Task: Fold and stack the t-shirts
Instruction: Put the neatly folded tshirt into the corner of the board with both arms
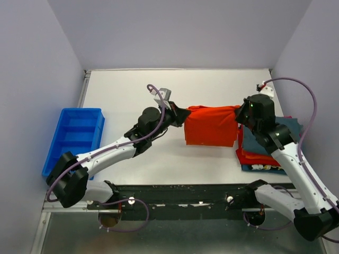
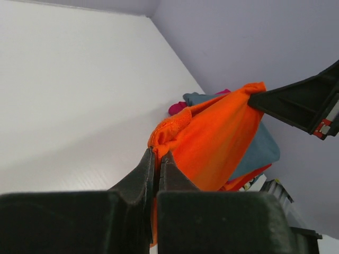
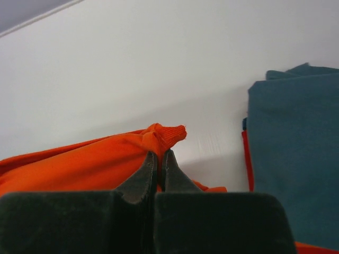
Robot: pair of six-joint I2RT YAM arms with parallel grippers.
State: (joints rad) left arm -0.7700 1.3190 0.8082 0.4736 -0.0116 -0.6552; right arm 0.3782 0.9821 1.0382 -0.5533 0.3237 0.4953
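Tightly on orange t-shirt (image 1: 211,127); both grippers (image 1: 185,115) (image 1: 239,112)

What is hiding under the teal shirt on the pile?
Under the teal shirt, a red shirt and a blue shirt peek out; their middles are covered.

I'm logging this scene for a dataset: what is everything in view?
orange-red t-shirt: one, orange-red, stretched between both hands, mid-table.
folded t-shirts: a stack, count unclear, teal on top with red and blue beneath, right side of the table.
bin: one, blue, at the table's left edge.
table: one, white.
left hand: black, shut on the orange-red t-shirt's left end.
right hand: black, shut on its right end.
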